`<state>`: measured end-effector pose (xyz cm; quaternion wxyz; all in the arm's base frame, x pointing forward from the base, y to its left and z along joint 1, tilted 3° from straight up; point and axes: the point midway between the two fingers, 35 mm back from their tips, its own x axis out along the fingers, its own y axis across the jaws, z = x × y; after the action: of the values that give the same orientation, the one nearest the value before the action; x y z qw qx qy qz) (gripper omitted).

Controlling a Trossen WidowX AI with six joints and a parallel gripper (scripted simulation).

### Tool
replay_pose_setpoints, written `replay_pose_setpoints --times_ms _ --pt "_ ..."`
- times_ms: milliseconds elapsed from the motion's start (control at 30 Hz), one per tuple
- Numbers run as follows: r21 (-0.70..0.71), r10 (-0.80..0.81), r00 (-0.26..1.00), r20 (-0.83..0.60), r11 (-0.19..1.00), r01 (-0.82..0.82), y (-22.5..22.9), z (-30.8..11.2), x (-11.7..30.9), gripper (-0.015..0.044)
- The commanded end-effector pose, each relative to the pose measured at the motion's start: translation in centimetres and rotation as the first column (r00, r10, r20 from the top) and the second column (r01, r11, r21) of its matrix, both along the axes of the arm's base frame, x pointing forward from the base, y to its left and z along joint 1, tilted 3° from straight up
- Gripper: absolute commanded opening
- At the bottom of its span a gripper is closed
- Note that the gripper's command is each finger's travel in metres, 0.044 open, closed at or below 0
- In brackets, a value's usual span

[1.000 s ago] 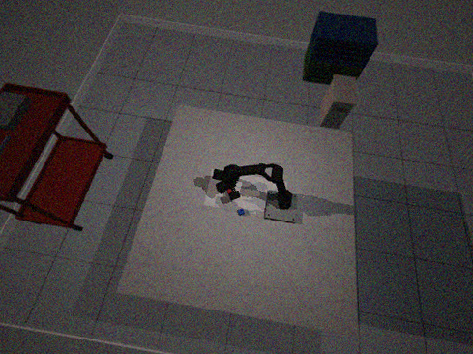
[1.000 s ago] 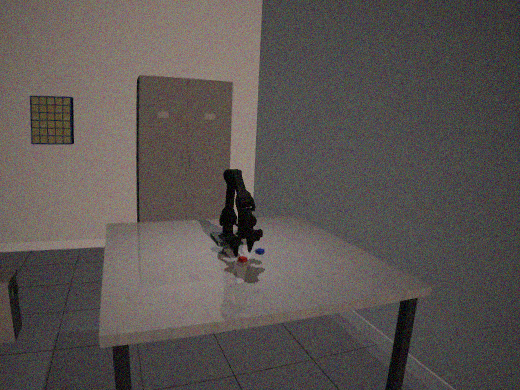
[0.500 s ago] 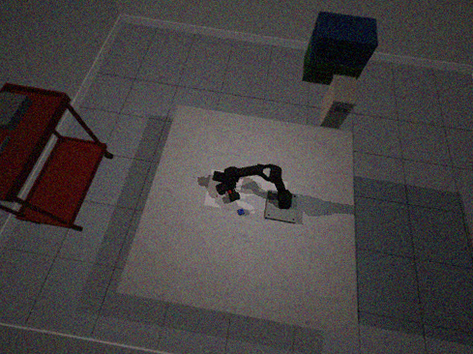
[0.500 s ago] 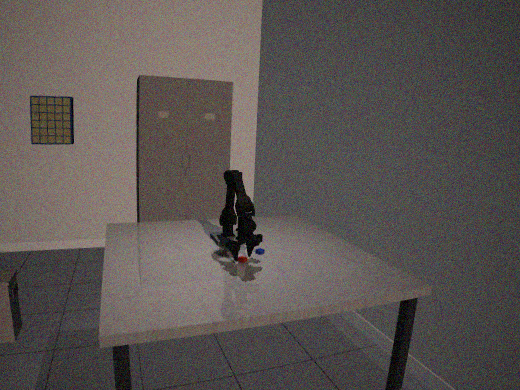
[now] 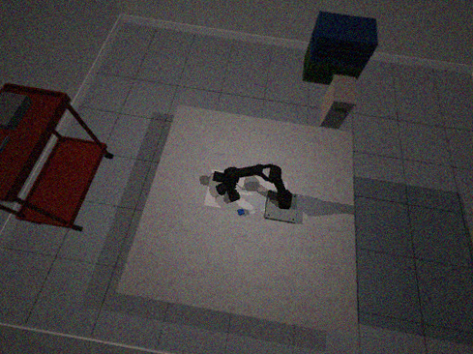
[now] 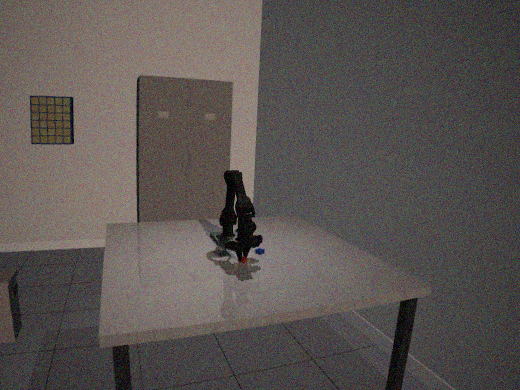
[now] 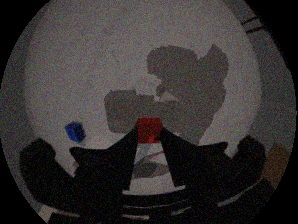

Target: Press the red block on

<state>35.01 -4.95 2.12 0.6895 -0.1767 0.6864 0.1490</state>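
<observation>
- Pinching the small red cube-shaped block [image 6: 244, 260] [image 7: 149, 130] between its fingertips, the black parallel-jaw gripper [image 5: 228, 192] [image 6: 244, 256] [image 7: 149, 129] points down at the table; the wrist view shows a finger at either side of the block, while the top view hides the block beneath the gripper.
- Just above the pale, smooth tabletop [image 5: 271, 270] [image 6: 300, 290] [image 7: 75, 60], or on it, sits the red block; I cannot tell which.
- Near the red block but apart from it, the small blue block [image 5: 241, 212] [image 6: 259, 251] [image 7: 75, 131] rests on the table, visible in all three views.
- Behind the gripper in the exterior view rises the black jointed arm [image 5: 248, 172] [image 6: 231, 200]; only the top view plainly shows its grey rectangular base plate [image 5: 275, 215].
- Beyond the table, the top view has a red two-shelf cart [image 5: 35, 125] and a large blue-and-green box stack [image 5: 344, 34].
- Farthest back, the exterior view alone gives a tall grey-brown cabinet [image 6: 185, 150] and a yellow gridded wall panel [image 6: 51, 120].
</observation>
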Motion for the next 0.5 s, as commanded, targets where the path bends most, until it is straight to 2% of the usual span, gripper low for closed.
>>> replay_pose_setpoints --times_ms 0,100,200,467 --pt "-0.004 -0.002 1.0 -0.001 1.0 0.002 -0.1 -0.1 0.0 0.0092" --pt "-0.004 -0.002 1.0 -0.001 1.0 0.002 -0.1 -0.1 0.0 0.0072" --pt "-0.009 -0.006 1.0 0.007 1.0 0.006 -0.2 0.1 0.1 0.0" --pt "-0.03 -0.023 0.999 0.039 0.999 0.024 -0.9 1.8 0.6 0.0"
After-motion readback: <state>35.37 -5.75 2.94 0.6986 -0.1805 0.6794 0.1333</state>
